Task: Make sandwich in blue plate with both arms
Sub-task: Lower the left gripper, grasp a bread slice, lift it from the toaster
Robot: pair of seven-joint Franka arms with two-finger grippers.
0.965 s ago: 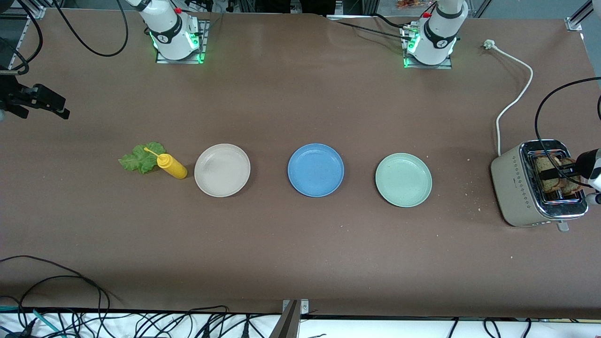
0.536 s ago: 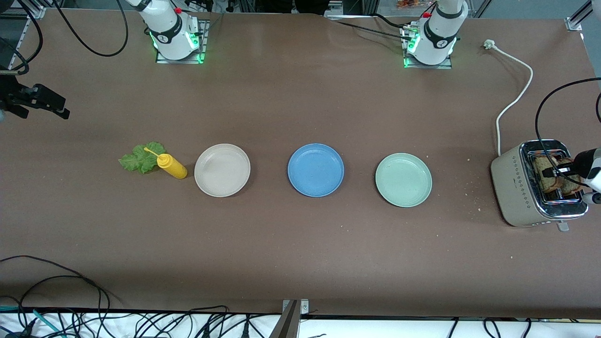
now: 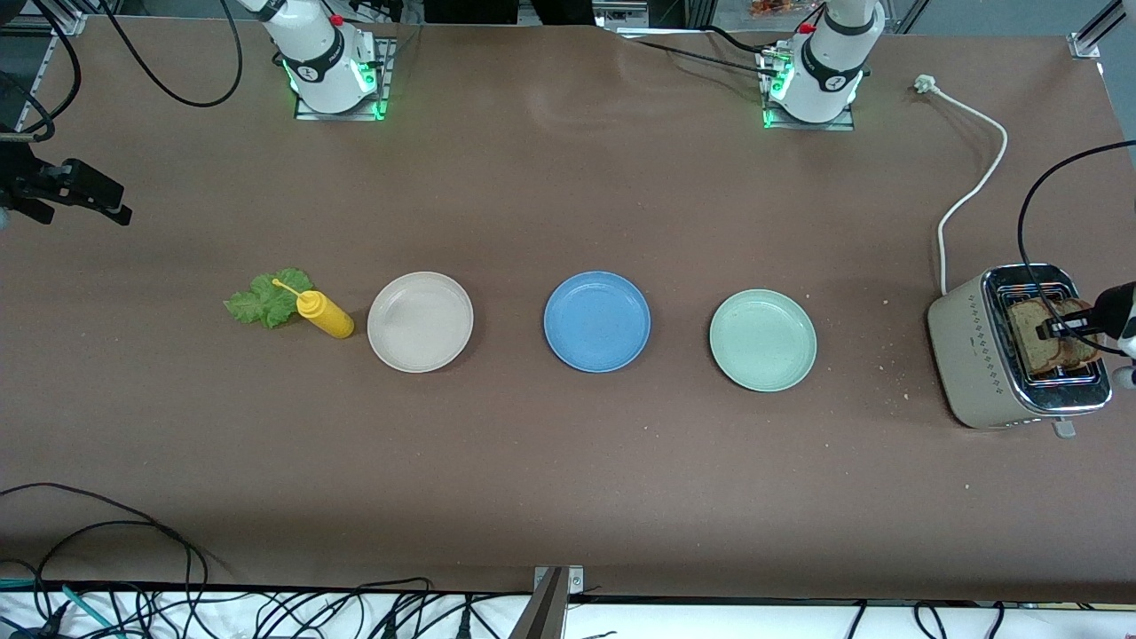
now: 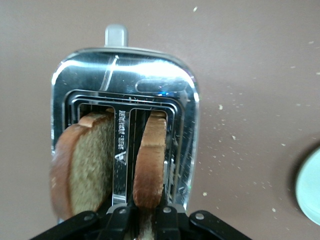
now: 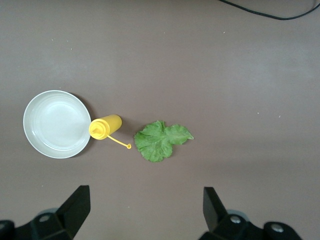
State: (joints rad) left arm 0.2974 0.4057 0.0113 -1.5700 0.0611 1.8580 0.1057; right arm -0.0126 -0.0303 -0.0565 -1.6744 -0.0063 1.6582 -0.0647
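Note:
The blue plate (image 3: 596,321) lies bare at the middle of the table. Two brown toast slices stand in the toaster (image 3: 976,355) at the left arm's end. My left gripper (image 3: 1059,327) (image 4: 148,216) is shut on the slice (image 3: 1032,330) (image 4: 150,160) in the slot toward the plates. The other slice (image 3: 1079,351) (image 4: 84,167) leans in its slot. A green lettuce leaf (image 3: 264,302) (image 5: 161,141) lies toward the right arm's end. My right gripper (image 3: 106,200) (image 5: 147,210) hangs open, high over the table near that leaf, holding nothing.
A yellow squeeze bottle (image 3: 325,315) (image 5: 105,126) lies against the lettuce, beside a beige-white plate (image 3: 420,321) (image 5: 57,124). A pale mint-green plate (image 3: 762,340) (image 4: 311,190) sits between the blue plate and the toaster. The toaster's white cord (image 3: 972,177) runs toward the left arm's base. Crumbs dot the table near the toaster.
My left gripper's fingers have closed onto the toast slice in the toaster, and the slice now stands a little higher. The right arm has not moved.

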